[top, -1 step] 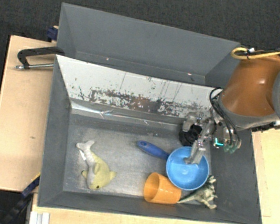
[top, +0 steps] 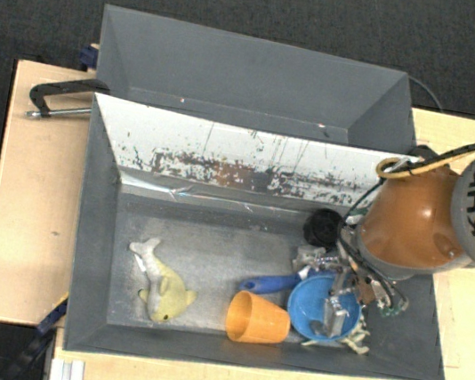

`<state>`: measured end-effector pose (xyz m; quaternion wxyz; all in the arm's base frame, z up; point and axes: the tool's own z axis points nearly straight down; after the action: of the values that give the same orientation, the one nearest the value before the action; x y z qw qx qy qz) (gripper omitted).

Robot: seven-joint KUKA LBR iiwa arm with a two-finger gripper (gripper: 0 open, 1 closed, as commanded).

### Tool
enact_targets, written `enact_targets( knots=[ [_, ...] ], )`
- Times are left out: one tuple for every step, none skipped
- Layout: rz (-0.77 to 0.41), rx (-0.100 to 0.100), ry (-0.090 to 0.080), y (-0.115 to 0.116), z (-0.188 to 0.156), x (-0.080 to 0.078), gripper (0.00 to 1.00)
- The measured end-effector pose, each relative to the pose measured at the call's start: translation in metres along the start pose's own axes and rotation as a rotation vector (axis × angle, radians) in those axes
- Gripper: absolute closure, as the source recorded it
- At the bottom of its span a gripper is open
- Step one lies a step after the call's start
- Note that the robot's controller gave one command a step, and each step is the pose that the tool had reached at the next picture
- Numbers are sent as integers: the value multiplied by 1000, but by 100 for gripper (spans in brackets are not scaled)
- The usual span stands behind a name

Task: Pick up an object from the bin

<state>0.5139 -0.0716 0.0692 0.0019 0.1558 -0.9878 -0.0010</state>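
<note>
Grey metal bin (top: 95,224), steep walls, and most of the contents lie along the front edge.

Arm enters over the right rim. Its orange wrist cover (top: 408,222) is tilted down into the right-front corner, probably the only angle that clears the wall.

Tool (top: 339,312) sits low over the bowl of a blue plastic scoop (top: 309,303), whose handle points left. Cannot tell whether the tool is spread or pressed together, or whether it grips anything.

Orange cup (top: 256,319) lies on its side, touching the scoop's left edge; it may crowd a grasp.

Yellow-and-white toy animal (top: 162,289) is well apart, front-left.

Small black round thing (top: 321,228) lies just behind the tool.
</note>
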Motion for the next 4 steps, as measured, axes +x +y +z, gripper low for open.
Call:
enact_targets(
  knots=[
    [-462,5,-11,34,-32,-3,0],
    [-1013,6,-5,-5,-32,-39,0],
    [-1507,35,-33,-5,-9,-4,0],
    [-1725,22,-13,21,-5,-28,0]
  ],
)
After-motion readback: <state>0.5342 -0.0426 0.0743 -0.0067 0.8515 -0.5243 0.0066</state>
